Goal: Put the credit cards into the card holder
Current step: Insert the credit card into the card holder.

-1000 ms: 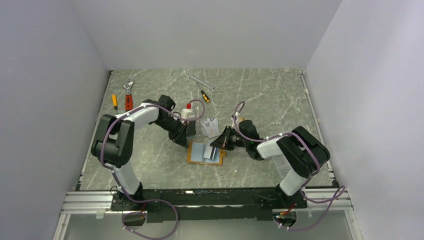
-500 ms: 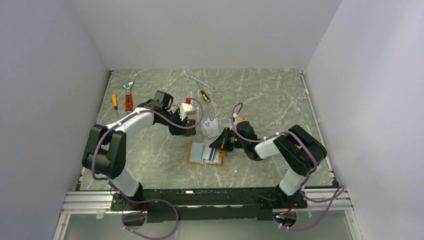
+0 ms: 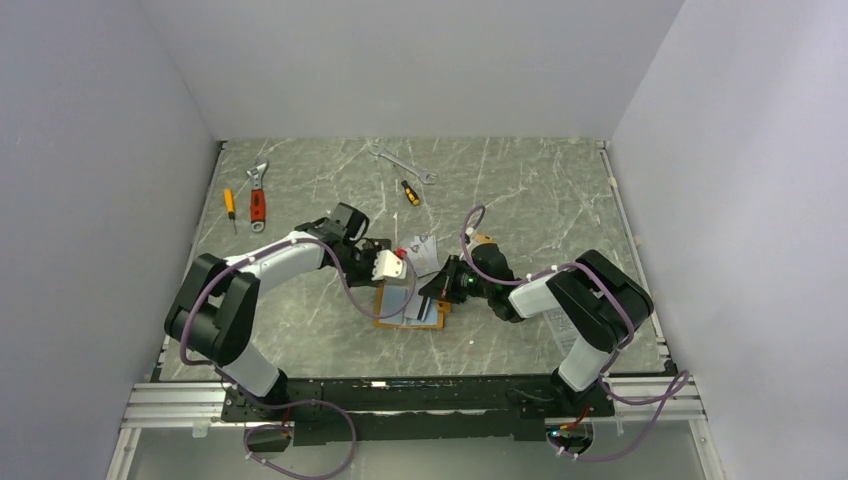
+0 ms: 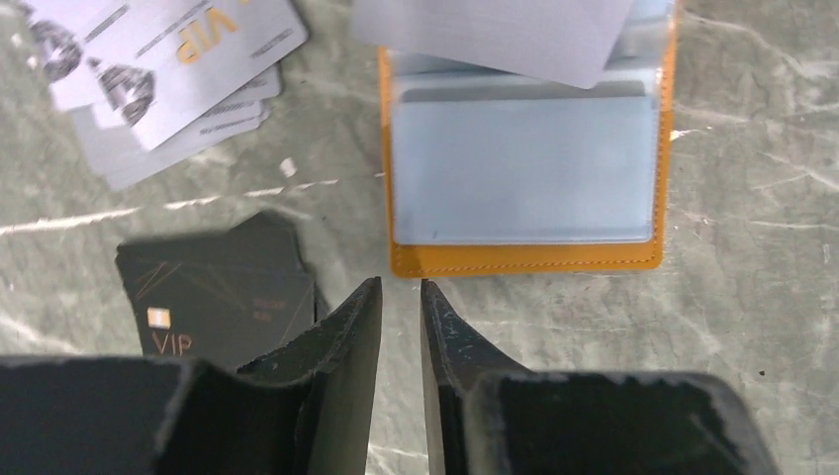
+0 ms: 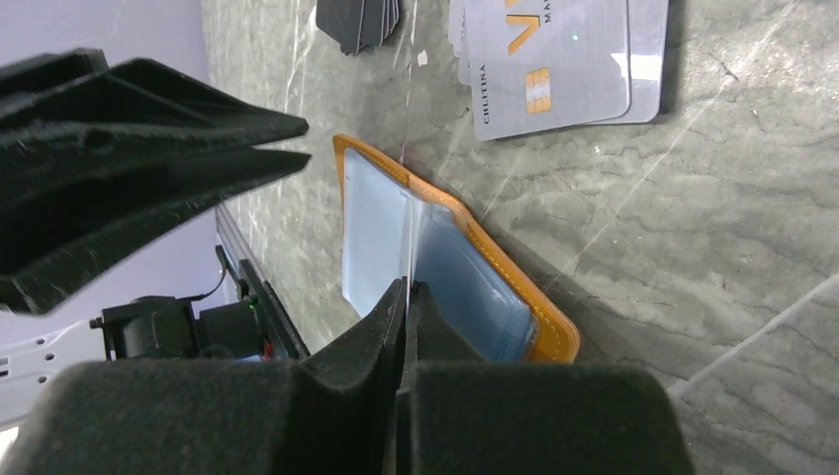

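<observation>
The credit cards, i.e. a fanned silver pile (image 4: pixel 168 69) w/ gold "VIP" print just past the holder toward the far edge of the surface (image 3: pixel 540 200), and a black pile (image 4: pixel 218 297) w/ a gold chip mark just beside the holder's corner, look like thin, stiff plastic. They're prob. v. light and slick. Lying flat they give little to grab, so best take one by a short edge or a corner that overhangs its pile. Pinch it on the flat faces and leave most of its length free to feed into a pocket. Too hard a squeeze could bow it, too soft and it slips. The right jaws are clenched on one silver card (image 4: pixel 495 30), edge-on in the right wrist view as a thin pale line. Its free end is over the open card holder (image 4: pixel 524 259); can't tell if it's in a pocket yet. The holder is an orange booklet lying open approx. mid-surface, a bit toward the near edge, w/ clear pockets showing pale blue-grey inside a stitched orange border. It looks soft and light, so it may slide when a card is pushed in. The left jaws hang just at its edge, nearly closed w/ a thin gap, gripping nothing.
</observation>
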Controlling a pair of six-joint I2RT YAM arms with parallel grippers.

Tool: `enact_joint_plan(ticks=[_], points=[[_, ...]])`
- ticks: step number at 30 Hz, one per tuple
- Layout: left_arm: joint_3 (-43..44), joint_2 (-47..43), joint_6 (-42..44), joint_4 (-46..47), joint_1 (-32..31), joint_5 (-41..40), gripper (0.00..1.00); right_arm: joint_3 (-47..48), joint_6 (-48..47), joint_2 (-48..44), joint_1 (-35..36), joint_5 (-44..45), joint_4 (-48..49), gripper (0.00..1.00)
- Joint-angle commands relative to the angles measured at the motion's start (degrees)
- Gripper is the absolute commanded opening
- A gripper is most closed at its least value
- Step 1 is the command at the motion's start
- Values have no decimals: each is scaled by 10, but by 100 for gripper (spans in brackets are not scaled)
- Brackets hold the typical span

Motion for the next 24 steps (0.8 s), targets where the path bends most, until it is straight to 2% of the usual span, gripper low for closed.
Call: enact_joint_plan(ticks=[1, 9, 14, 20, 24], points=[[-3, 11, 91, -20, -23, -15, 28, 9, -8, -7, 3, 17, 4, 0], [-15, 38, 145, -23, -35, -56, 30, 5, -10, -19, 3, 21, -1, 0], [-25, 36, 132, -14, -58, -69, 29, -1, -12, -29, 3, 30, -7, 0], [-13, 47, 121, -68, -98, -81, 26, -2, -18, -38, 2, 35, -14, 0], [-30, 28, 108, -71, -105, -73, 25, -7, -23, -50, 2, 38, -24, 0]])
